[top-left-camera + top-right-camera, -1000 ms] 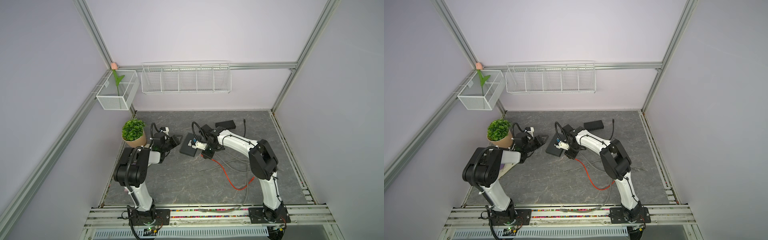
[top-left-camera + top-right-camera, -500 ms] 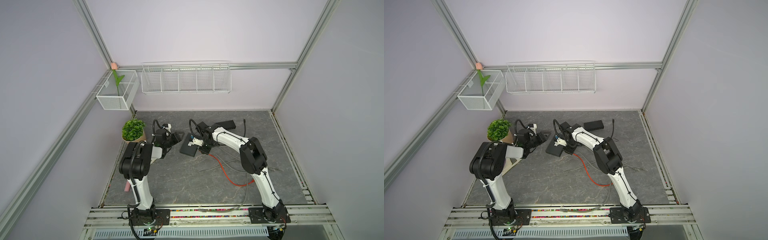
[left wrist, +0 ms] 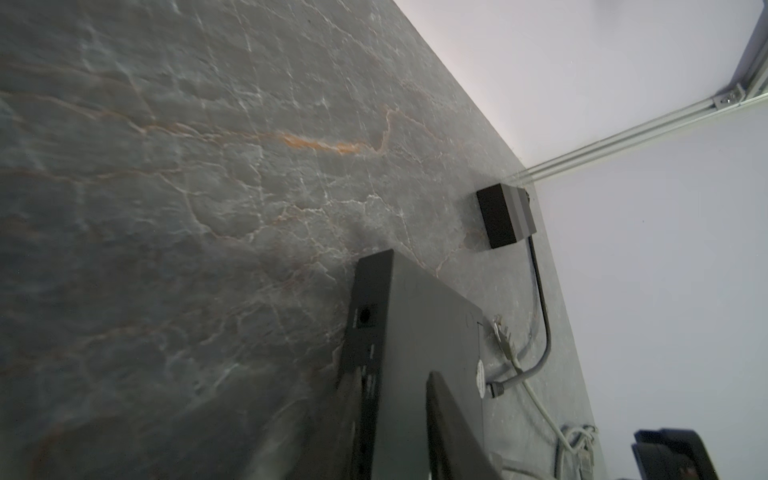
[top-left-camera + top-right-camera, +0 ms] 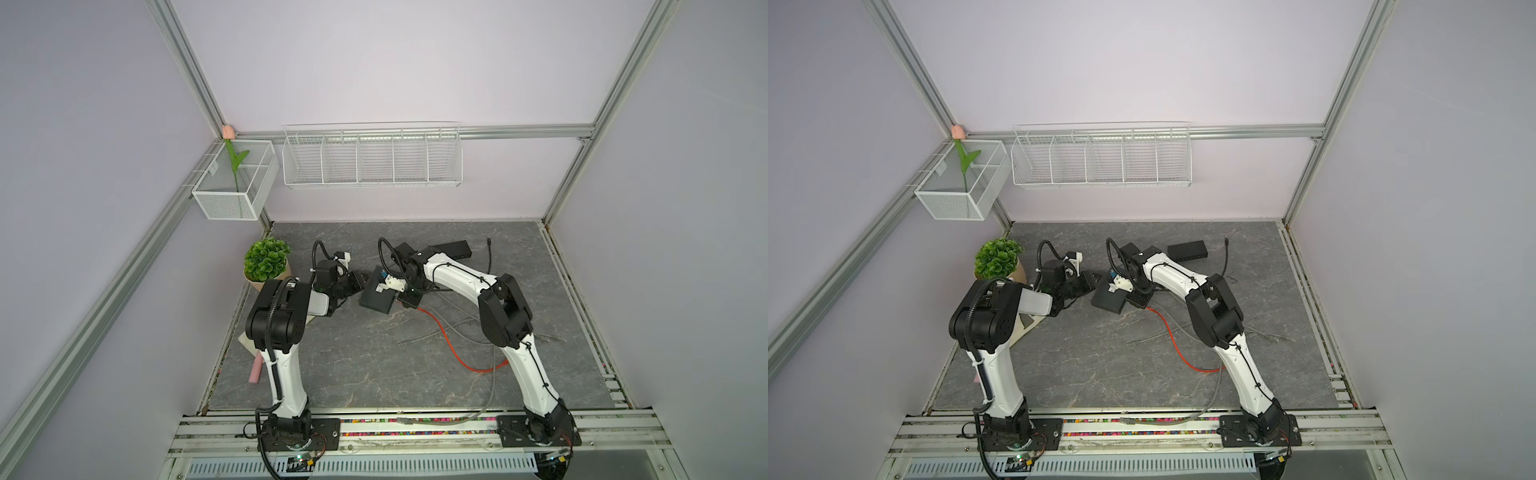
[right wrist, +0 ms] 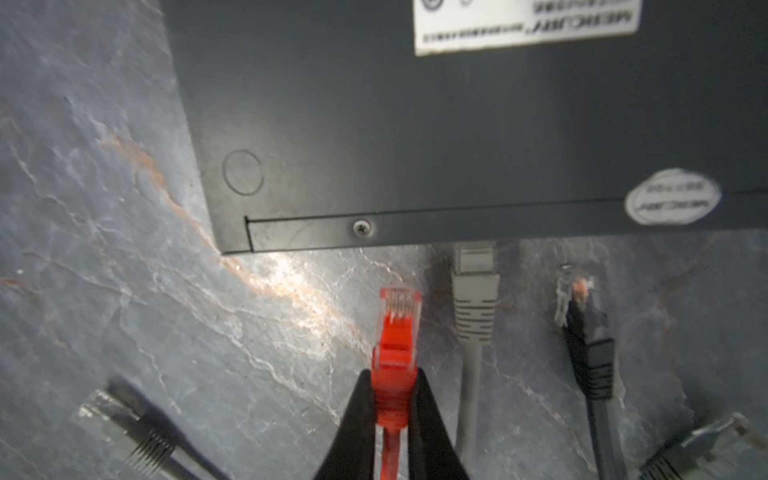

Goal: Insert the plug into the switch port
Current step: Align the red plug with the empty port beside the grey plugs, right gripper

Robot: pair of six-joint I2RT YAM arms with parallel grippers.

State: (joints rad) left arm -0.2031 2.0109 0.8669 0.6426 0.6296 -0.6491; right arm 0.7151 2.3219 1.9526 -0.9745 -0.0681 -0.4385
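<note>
Newly arrived, the left gripper (image 3: 392,376) straddles the switch (image 4: 374,301) at its 9 o'clock end, grip uncertain, likely bracing it for the red plug (image 5: 397,324), which the right gripper (image 5: 394,376) pinches just off the 3 o'clock port edge

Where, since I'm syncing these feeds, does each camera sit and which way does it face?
Top views: high at the front, looking down toward the back wall; left arm and right arm show whole.
Left wrist: on the left arm, looking low across the table at the switch end; the left pincer shows.
Right wrist: on the right arm, looking forward-down at the red plug held in the right pincer.
Shared: both wrist views show the switch.
</note>
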